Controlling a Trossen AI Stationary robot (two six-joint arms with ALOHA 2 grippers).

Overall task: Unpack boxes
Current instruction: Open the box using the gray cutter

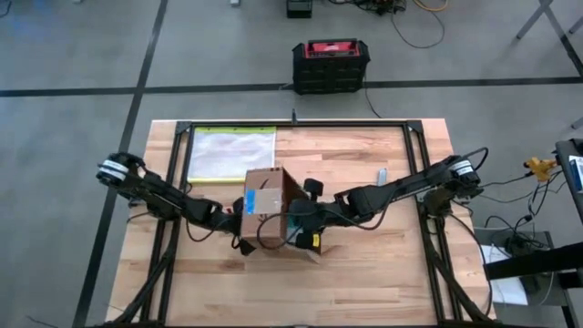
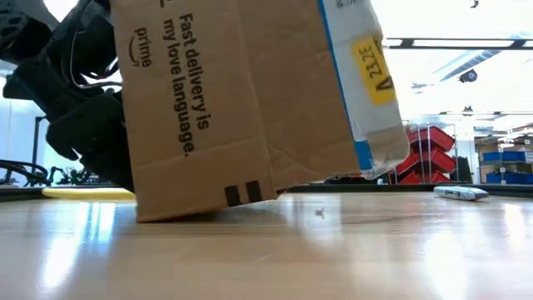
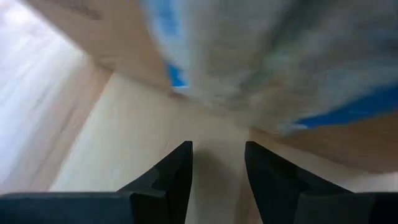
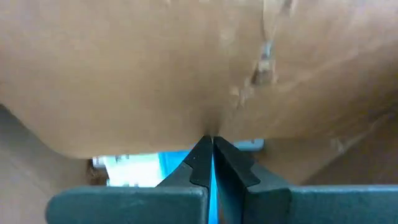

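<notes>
A pale wooden table (image 1: 383, 264) is carrying a brown corrugated cardboard box (image 1: 269, 205) near its centre, tilting with one bottom edge on the wood. The left gripper (image 3: 217, 165) is reaching at the box's left side, fingers narrowly parted. The right gripper (image 4: 211, 152) is pressing against the cardboard, fingers closed together.
</notes>
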